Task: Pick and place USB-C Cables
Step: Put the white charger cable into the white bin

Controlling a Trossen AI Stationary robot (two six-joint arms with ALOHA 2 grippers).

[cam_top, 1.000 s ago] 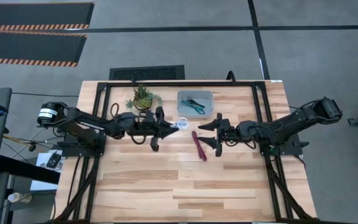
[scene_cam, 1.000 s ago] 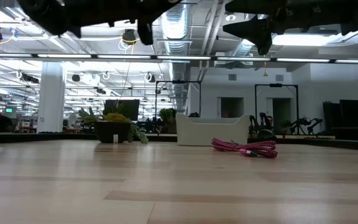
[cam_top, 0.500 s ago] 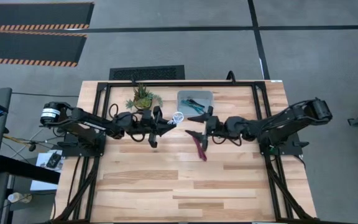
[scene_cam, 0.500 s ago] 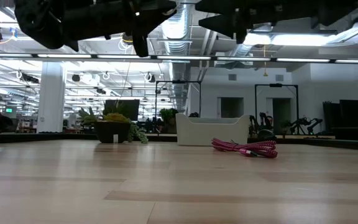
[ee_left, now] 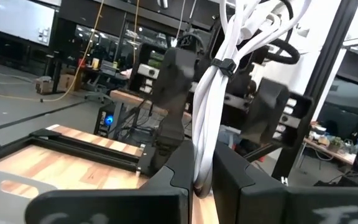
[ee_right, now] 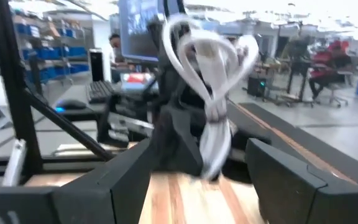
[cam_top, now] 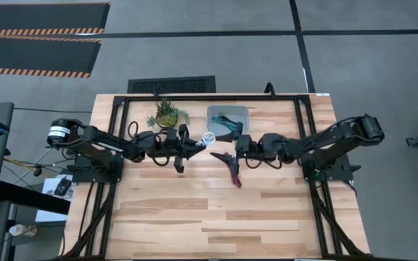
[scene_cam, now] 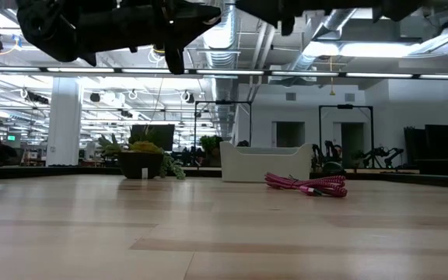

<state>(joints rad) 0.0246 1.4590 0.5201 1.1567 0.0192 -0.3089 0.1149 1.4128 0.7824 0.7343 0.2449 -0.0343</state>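
— What's the left gripper (cam_top: 199,144) got?

— Its fingers are clamped on the white coiled cable (cam_top: 208,137), held up off the pale wooden table (cam_top: 194,210), just beside the small green potted plant (cam_top: 166,113).

— And the right gripper (cam_top: 222,145)?

— Spread wide, holding nothing, facing that white bundle. The maroon-magenta braided cable (cam_top: 233,171) lies on the wood under it; the teal cable (cam_top: 227,120) sits in the grey plastic bin (cam_top: 242,110).

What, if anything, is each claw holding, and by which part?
The left claw is shut on the white cable, pinching its lower end. The right claw is open, facing it, holding nothing.
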